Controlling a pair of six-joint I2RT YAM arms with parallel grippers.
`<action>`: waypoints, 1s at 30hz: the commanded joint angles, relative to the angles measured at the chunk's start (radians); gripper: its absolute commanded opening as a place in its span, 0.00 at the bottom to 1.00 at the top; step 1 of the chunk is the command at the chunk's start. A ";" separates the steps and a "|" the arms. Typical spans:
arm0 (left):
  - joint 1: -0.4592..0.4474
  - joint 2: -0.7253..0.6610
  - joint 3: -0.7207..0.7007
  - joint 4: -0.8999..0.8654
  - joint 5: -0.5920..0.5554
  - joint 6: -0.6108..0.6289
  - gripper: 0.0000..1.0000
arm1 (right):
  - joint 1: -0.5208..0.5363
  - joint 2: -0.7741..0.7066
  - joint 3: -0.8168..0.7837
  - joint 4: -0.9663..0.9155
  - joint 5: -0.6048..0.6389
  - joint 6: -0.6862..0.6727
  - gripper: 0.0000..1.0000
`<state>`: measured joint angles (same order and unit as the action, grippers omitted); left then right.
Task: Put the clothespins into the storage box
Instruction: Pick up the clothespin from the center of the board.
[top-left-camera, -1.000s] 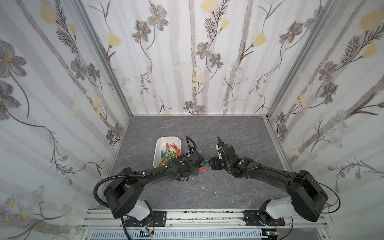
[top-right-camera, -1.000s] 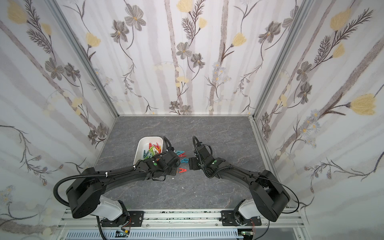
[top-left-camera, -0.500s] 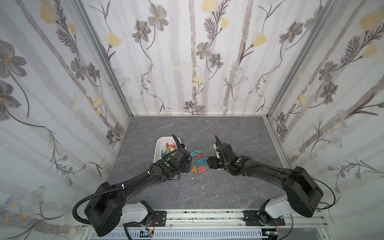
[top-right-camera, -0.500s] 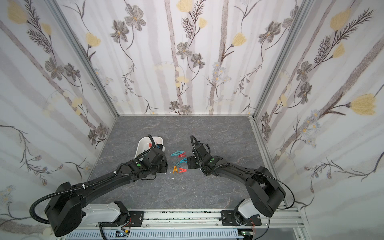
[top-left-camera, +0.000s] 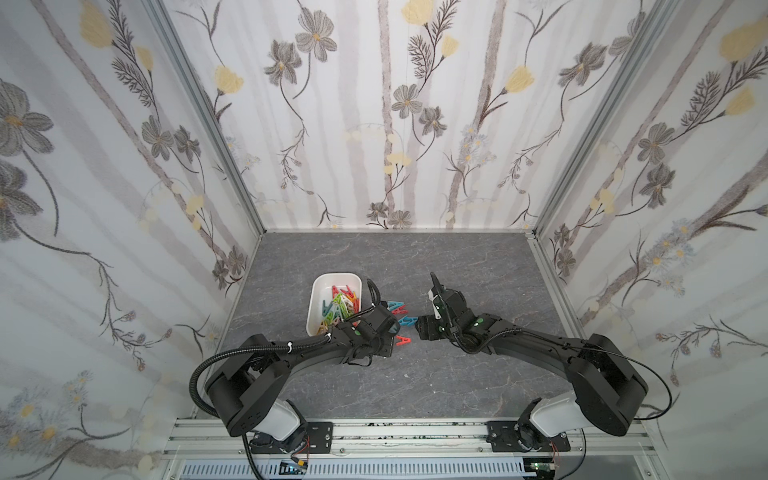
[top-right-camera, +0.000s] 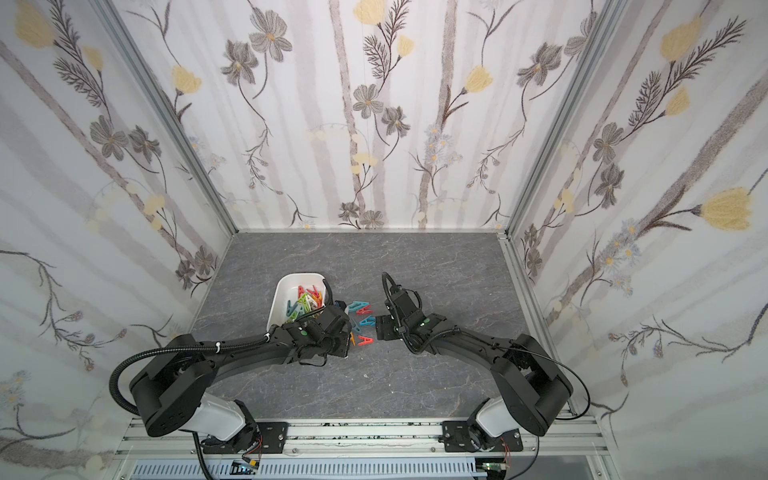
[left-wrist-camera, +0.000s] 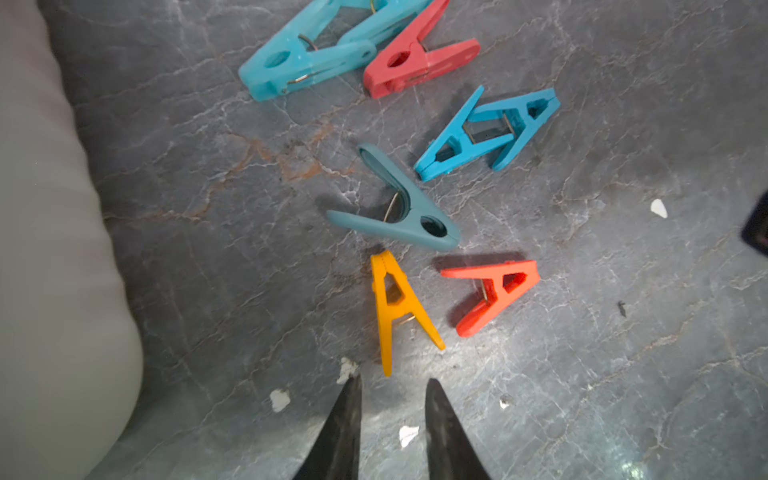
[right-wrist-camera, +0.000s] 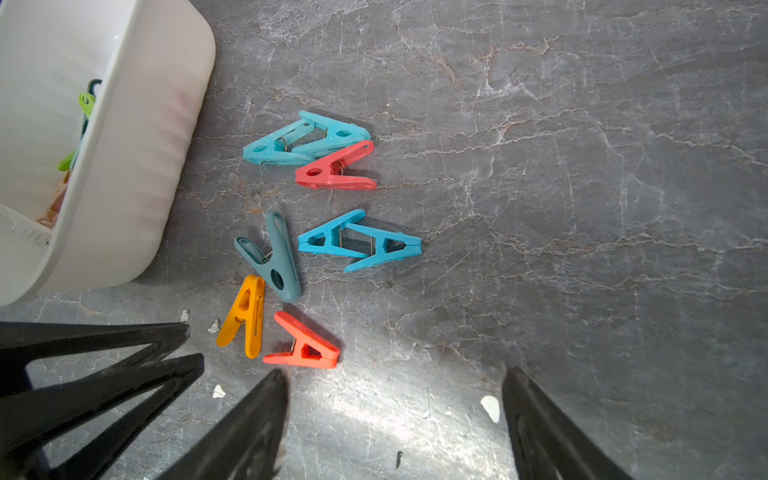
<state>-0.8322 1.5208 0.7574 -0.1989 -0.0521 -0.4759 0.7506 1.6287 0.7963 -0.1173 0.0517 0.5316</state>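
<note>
The white storage box (top-left-camera: 315, 294) stands left of centre, with several coloured clothespins (top-left-camera: 343, 303) inside. Several more clothespins lie loose on the table just right of it: a yellow one (left-wrist-camera: 395, 307), an orange-red one (left-wrist-camera: 494, 291), a dark teal one (left-wrist-camera: 399, 212), blue ones (left-wrist-camera: 486, 133), light teal ones (right-wrist-camera: 303, 139) and a red one (right-wrist-camera: 336, 168). My left gripper (left-wrist-camera: 392, 381) points at the yellow pin's leg, jaws slightly open with nothing between them. My right gripper (right-wrist-camera: 395, 374) is wide open and empty, just short of the orange-red pin (right-wrist-camera: 305, 347).
Both grippers sit close together over the loose pins, and the left fingers (right-wrist-camera: 166, 336) show in the right wrist view. Small white flecks (left-wrist-camera: 279, 400) dot the grey stone-look table (top-left-camera: 457, 374). Flowered walls close in three sides.
My left arm swung over the near end of the box and has come back beside the loose pins, its jaws now slightly apart. The right arm has barely moved.
</note>
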 joint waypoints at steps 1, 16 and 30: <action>-0.001 0.033 0.013 0.044 -0.003 0.015 0.25 | 0.001 -0.006 -0.004 0.037 0.007 0.010 0.81; -0.005 0.077 0.047 -0.028 -0.068 0.046 0.05 | -0.004 0.002 0.022 0.016 0.020 0.001 0.81; 0.233 -0.330 0.019 -0.133 0.000 0.071 0.01 | -0.005 0.014 0.036 0.030 0.013 -0.001 0.80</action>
<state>-0.6479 1.2232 0.7841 -0.3038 -0.0658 -0.4290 0.7448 1.6417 0.8238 -0.1238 0.0586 0.5331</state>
